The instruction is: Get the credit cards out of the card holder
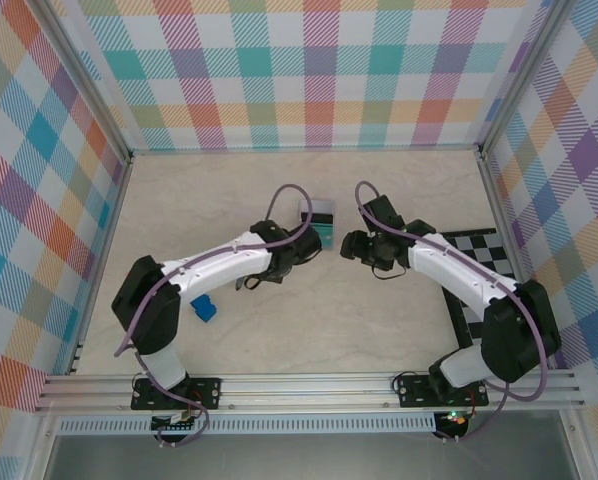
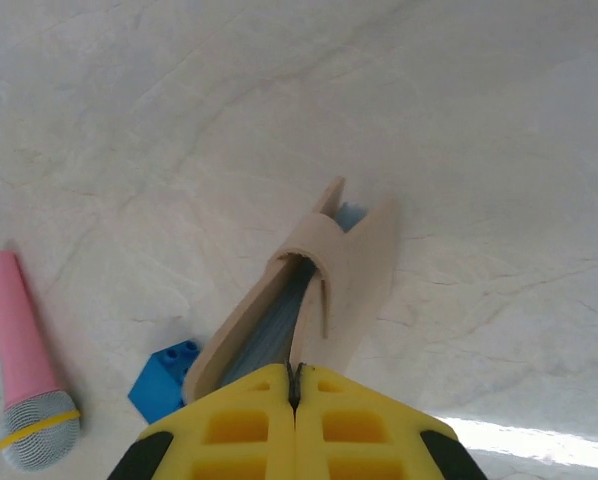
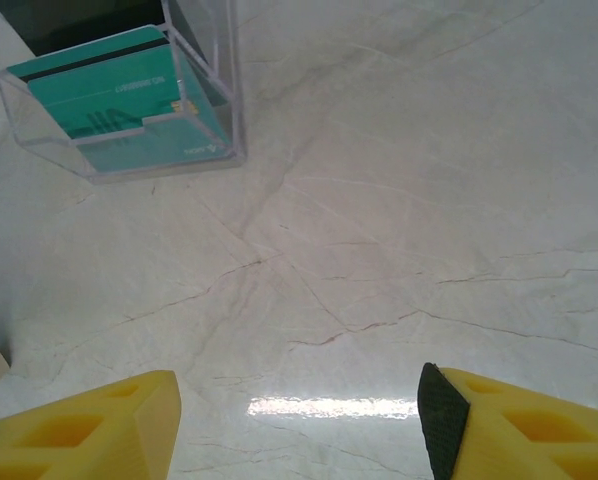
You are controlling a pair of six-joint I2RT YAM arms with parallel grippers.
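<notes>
The tan card holder point(image 2: 334, 270) hangs above the table in the left wrist view, its folds spread and the blue-grey inside showing. My left gripper point(image 2: 295, 385) is shut on its near edge. No card shows inside it from this angle. Teal-green credit cards point(image 3: 119, 100), the top one with a dark stripe, lie in a clear plastic box point(image 3: 219, 80) at the upper left of the right wrist view; from above the cards point(image 1: 322, 232) lie between the two grippers. My right gripper point(image 3: 299, 410) is open over bare table, holding nothing, to the right of the left gripper point(image 1: 297, 250).
A bright-blue block point(image 2: 164, 380) lies on the table below the holder, also seen by the left arm point(image 1: 203, 308). A pink microphone with a grey head point(image 2: 24, 360) lies at the left. A black-and-white checkered mat point(image 1: 479, 250) lies under the right arm.
</notes>
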